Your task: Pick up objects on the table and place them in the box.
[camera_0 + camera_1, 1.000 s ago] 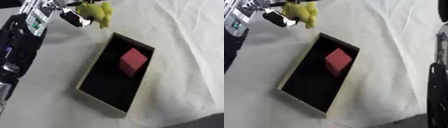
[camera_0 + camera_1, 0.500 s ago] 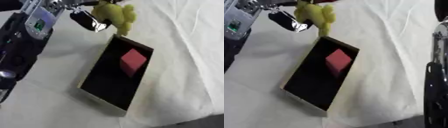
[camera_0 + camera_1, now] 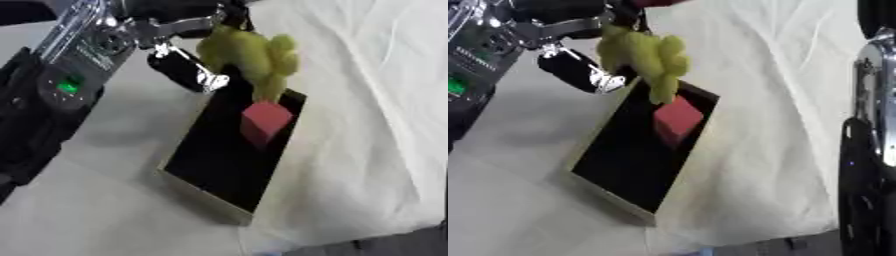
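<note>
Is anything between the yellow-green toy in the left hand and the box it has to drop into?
Nothing visible blocks it. The left hand holds the yellow-green toy over the far end of the open box. A pink cube already lies inside near that end, with bare floor beside it.

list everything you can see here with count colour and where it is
soft toy: one, yellow-green, held up over the far end of the box
block: one, pink-red, inside the box, toward its far end
box: one, black inside with a pale rim, on the cloth, middle of view
cloth: one, white, covering the table
left hand: one, black and silver, upper left, fingers curled on the soft toy
right arm: one, black and silver, right edge of the right eye view; its hand is not visible
</note>
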